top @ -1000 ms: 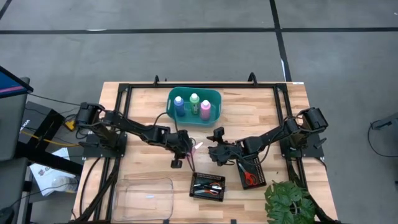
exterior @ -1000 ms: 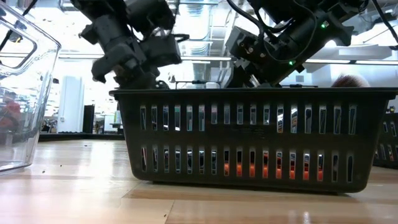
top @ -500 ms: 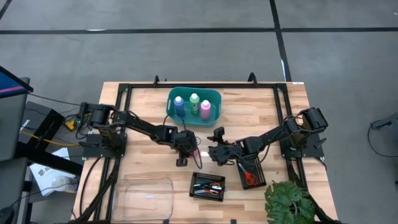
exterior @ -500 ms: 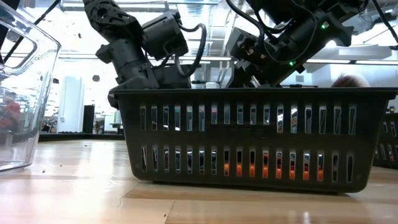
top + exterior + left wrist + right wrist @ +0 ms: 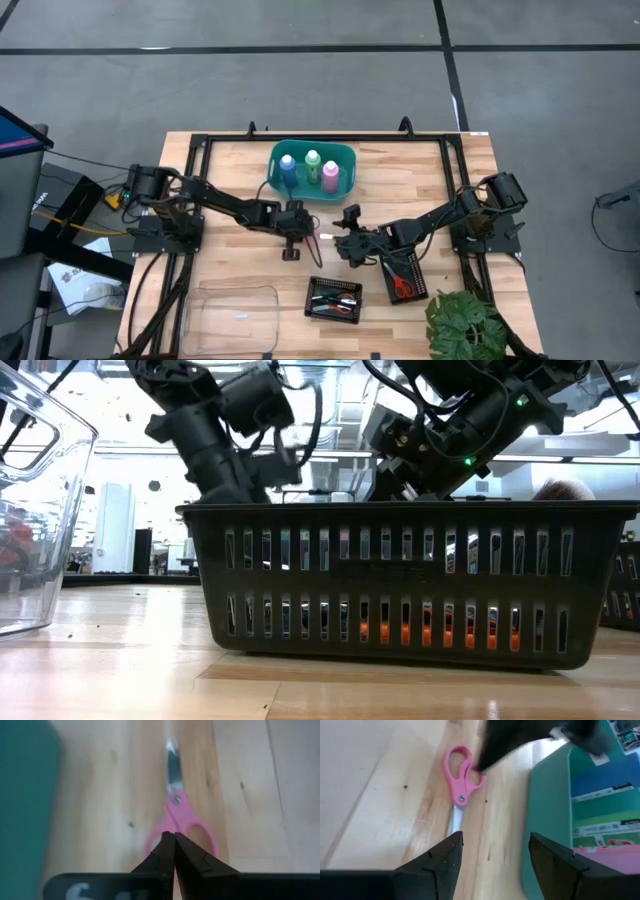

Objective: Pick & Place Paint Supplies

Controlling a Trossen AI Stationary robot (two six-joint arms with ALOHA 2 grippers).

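Pink-handled scissors (image 5: 181,817) lie flat on the wooden table (image 5: 230,180), near its middle (image 5: 318,240). My left gripper (image 5: 173,839) is shut, its tips down at the scissors' handle end. From the blade side, my right gripper (image 5: 492,857) stands open and short of the scissors (image 5: 460,777), touching nothing. Blue, green and pink bottles (image 5: 312,170) stand in the teal basket (image 5: 345,152) at the far middle. In the low view the mesh tray (image 5: 400,580) hides both grippers' tips. My left gripper's shut fingertips (image 5: 485,762) stand against the scissors' pink handles, where the two loops meet (image 5: 172,827). They slant down from the table's left side. Nothing of the scissors shows between the fingers. The scissors lie flat on the table.
Near the front edge, one black mesh tray (image 5: 335,298) holds dark brushes and another (image 5: 403,278) holds red-handled scissors. A clear plastic bin (image 5: 232,315) sits at the front left, a green plant (image 5: 465,325) at the front right.
My left gripper has gone a little toward the table's far edge and down, onto the pink scissors, and its wrist has turned. The scissors have turned and shifted a little.
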